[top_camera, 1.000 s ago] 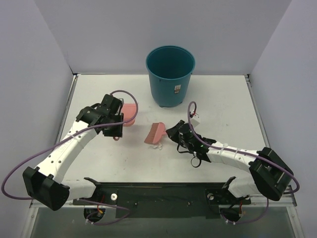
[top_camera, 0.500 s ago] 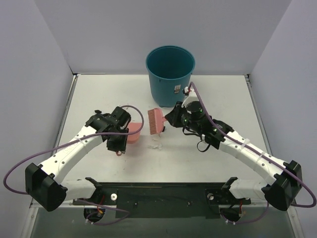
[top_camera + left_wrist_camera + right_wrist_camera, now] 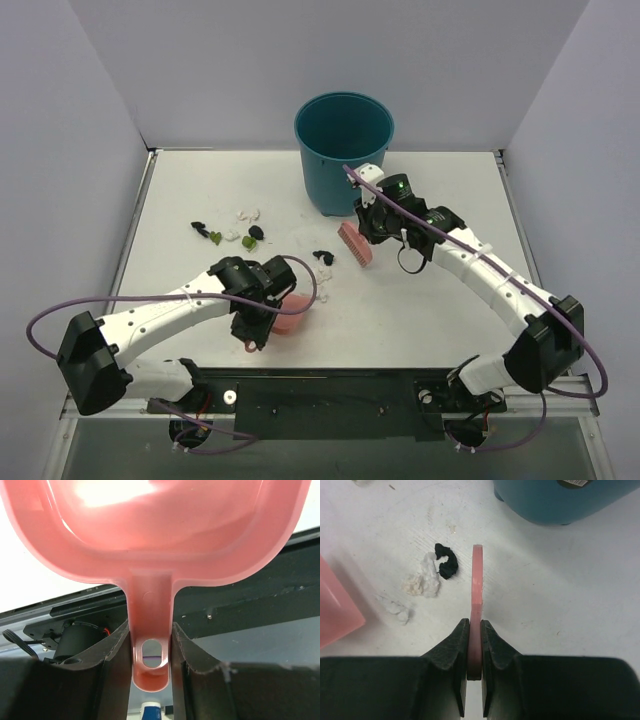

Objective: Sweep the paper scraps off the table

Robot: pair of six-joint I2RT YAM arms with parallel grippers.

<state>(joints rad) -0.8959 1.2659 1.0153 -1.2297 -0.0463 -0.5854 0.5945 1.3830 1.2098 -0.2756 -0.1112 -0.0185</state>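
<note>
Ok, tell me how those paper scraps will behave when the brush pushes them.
Probably very light: the scraps are tiny crumpled bits beside the brush, so a gentle stroke should shift them. Lying loose and apart, they will likely scatter rather than move as one clump. Crumpled, they may tumble, not slide, on the smooth table.

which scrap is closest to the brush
The black scrap beside the brush; the white bits next to it lie further out, and the other cluster sits far across the table.
</note>
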